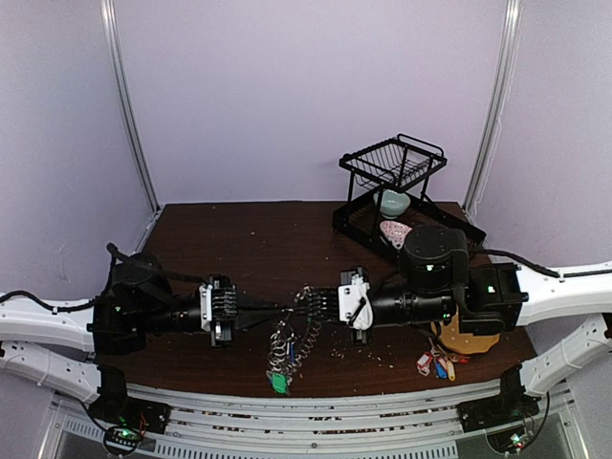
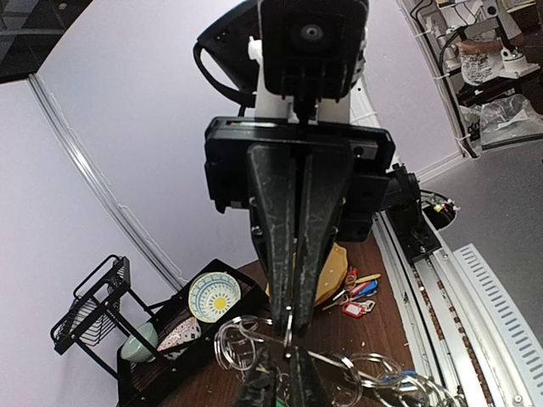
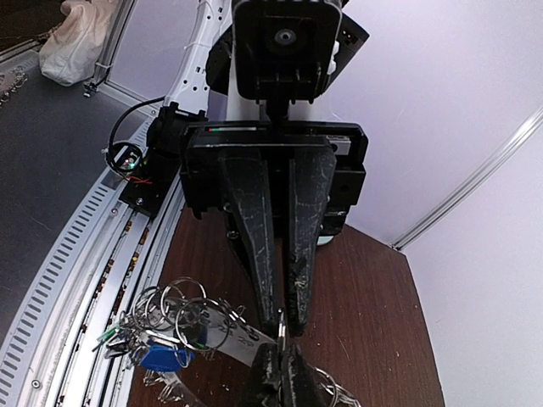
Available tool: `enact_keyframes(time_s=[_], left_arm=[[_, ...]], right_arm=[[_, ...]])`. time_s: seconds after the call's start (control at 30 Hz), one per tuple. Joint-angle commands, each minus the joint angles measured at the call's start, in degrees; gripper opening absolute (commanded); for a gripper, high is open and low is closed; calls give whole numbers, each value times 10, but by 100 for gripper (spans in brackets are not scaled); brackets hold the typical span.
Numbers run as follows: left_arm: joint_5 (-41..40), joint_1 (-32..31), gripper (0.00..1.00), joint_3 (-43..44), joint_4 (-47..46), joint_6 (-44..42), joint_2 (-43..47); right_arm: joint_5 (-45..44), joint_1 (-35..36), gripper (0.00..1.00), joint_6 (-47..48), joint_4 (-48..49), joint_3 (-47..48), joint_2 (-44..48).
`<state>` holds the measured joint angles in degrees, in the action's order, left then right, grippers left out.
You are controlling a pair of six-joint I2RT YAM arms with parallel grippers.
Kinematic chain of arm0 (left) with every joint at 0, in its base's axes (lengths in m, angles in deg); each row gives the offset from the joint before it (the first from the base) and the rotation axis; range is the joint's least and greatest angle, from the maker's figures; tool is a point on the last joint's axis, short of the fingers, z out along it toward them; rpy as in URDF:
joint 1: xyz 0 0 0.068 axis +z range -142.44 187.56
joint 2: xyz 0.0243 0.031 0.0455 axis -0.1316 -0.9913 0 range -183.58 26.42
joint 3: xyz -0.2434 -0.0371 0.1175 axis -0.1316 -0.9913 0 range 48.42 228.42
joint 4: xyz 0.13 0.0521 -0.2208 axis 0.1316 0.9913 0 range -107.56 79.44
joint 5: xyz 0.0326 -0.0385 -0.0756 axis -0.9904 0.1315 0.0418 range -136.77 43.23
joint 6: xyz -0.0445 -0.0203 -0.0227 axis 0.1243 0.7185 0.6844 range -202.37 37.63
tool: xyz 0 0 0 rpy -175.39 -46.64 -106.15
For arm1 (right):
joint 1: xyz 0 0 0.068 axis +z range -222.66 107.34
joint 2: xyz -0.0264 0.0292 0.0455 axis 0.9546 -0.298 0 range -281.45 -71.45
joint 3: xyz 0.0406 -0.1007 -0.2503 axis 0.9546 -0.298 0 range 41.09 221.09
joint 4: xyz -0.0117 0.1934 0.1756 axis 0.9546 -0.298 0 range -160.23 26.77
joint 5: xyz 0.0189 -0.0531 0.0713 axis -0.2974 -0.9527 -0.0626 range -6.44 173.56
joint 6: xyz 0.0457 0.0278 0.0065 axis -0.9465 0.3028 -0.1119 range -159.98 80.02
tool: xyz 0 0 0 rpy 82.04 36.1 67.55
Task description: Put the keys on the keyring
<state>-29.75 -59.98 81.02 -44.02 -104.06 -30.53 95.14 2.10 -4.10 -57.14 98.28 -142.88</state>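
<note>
Hold-and-thread step: we have left gripper and right gripper both pinched on the keyring, which hangs between them above the table; next we need its coil spread for the loose keys.

The keyring is too small to make out in detail from above; both wrist views crop it.
</note>
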Motion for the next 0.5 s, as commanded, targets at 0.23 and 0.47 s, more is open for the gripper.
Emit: enact_keyframes(time_s=[0.23,0.47], left_arm=[[4,3,2,10,-44,16,2],[-7,3,0,-7,-30,-57,30]], right_arm=[[-1,5,0,0,21,35,-12],[-5,5,4,-2,16,28,2]])
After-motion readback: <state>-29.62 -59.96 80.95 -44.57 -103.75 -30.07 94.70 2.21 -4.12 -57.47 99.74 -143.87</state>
